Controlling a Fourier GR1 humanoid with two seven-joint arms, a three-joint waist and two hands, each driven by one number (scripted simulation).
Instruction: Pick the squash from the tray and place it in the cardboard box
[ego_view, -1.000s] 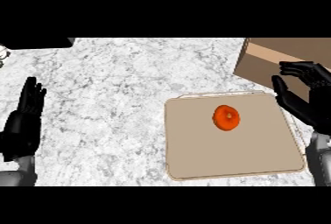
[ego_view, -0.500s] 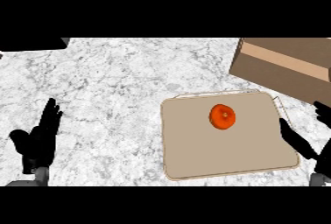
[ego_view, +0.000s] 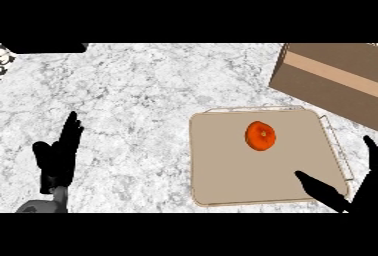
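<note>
- One squash, orange and roundish, lies on the tray, in its upper-middle part. Nothing touches it; it has not been picked up.
- One tray, tan and square with a raised pale rim, sits flat on the marbled table at centre right of the frame. It carries only the squash.
- One cardboard box stands at the upper right, set at an angle, a lighter strip running across its top. Its near edge is just beside the tray's upper right corner. From here the open side cannot be made out.
- Right hand enters at the lower right corner, over the tray's lower right edge. Fingers are straight and spread, holding nothing; one points up-left toward the squash, another rises along the frame's right edge. The hand is apart from the squash, so the reach is judged to be at its start.
- Likely reason for using this side: both tray and box lie on the right, so squash and box are on that arm's side.
- Left hand shows at the lower left over bare table, fingers up and relaxed, empty, well apart from the tray. It looks to be resting.
- A dark object lies at the upper left edge; what it is cannot be told.
- Count: one squash, one tray, one box, two hands.
</note>
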